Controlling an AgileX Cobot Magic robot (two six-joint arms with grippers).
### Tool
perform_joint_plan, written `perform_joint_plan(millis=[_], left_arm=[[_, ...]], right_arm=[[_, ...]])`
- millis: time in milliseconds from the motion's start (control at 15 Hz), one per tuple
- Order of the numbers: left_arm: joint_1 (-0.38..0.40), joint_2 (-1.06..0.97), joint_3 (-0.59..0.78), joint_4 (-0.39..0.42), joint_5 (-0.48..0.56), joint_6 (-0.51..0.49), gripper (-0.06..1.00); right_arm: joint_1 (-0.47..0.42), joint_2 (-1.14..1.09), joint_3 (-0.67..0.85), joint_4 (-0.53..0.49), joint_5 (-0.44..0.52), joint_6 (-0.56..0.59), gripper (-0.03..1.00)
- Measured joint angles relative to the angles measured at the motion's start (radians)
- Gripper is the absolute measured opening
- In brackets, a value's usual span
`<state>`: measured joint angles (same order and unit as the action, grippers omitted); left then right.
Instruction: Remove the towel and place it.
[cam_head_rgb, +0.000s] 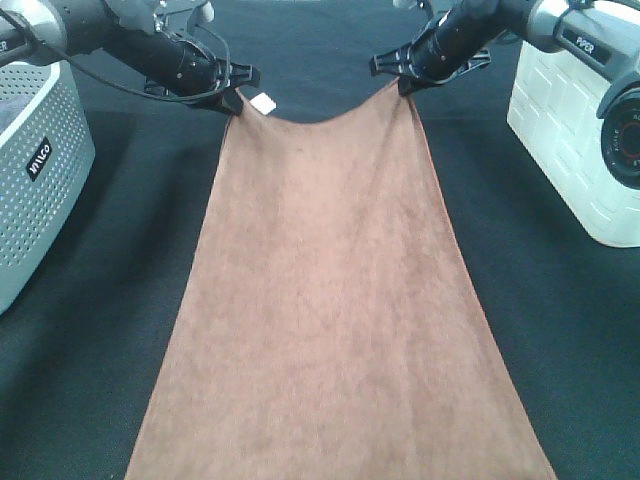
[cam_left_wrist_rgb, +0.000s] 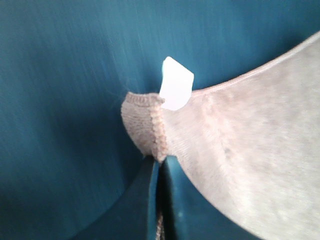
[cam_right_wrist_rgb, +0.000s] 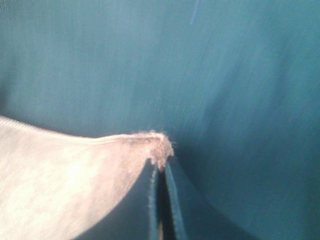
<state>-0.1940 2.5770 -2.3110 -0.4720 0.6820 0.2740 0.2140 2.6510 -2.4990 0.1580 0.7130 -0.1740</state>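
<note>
Both arms reach far forward, left gripper (cam_head_rgb: 236, 97) and right gripper (cam_head_rgb: 405, 85) clamped tight.

The towel (cam_head_rgb: 335, 300) runs off the exterior view's near edge, its far corners perhaps pinched, blurred in both wrist views.

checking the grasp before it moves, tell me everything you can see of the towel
The towel is a large brown rectangular cloth, plush like microfibre, with a stitched hem and a small white tag near one far corner. Its far end is held up above the black table cloth, far edge sagging between its two corners, each pinched: left hand by the tag, right hand opposite.
</note>
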Motion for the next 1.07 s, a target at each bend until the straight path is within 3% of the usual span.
perform_joint_plan(millis=[333,733,1067], left_arm=[[0.000,0.000,0.000,-0.001,-0.190,0.048,0.00],[-0.003,0.002,0.000,-0.001,-0.292,0.098,0.00],[-0.004,0.052,0.000,-0.008,-0.343,0.104,0.00]], right_arm=[[-0.012,0.000,0.000,0.036,-0.150,0.001,0.00],[-0.016,0.004,0.000,0.057,-0.245,0.001,0.00],[-0.025,0.051,0.000,0.078,-0.271,0.001,0.00]])
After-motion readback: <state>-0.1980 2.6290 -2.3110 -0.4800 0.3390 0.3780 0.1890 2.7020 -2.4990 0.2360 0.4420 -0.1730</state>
